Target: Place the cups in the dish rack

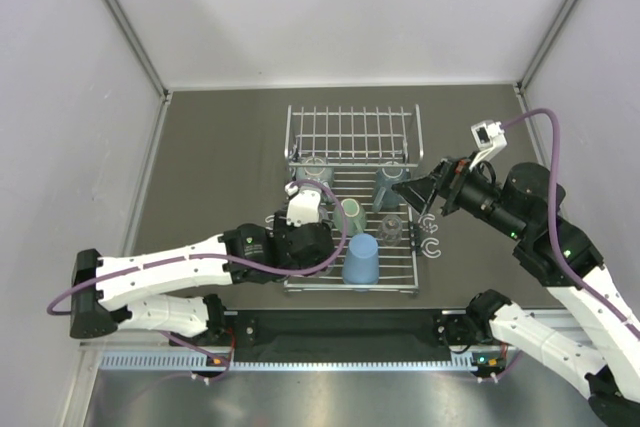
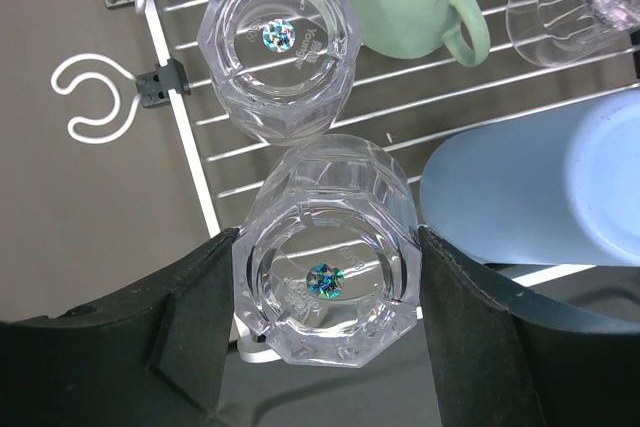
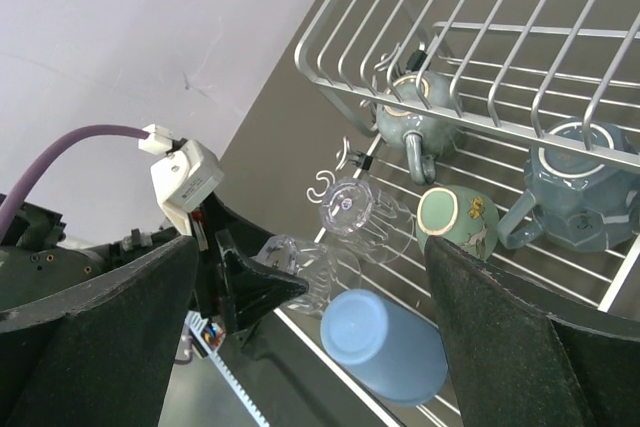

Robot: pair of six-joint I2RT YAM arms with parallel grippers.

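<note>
1. Left pincer [image 2: 325,237] grasps a clear tumbler [image 2: 325,282], base up, at the dish rack's [image 2: 190,147] near-left edge
2. It should set it level on the bars, clear of the neighbouring tumbler [image 2: 275,42], then let go
3. Right pincer [image 3: 312,245] hangs released beside the rack

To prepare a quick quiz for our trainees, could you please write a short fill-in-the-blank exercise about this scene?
1. The left claw grips a clear tumbler, while the right claw, open, holds ____.
2. On the dish rack, the large tumbler at its near edge is light-____.
3. The mug beside it is mint-____.

Missing words: nothing; blue; green.
</note>
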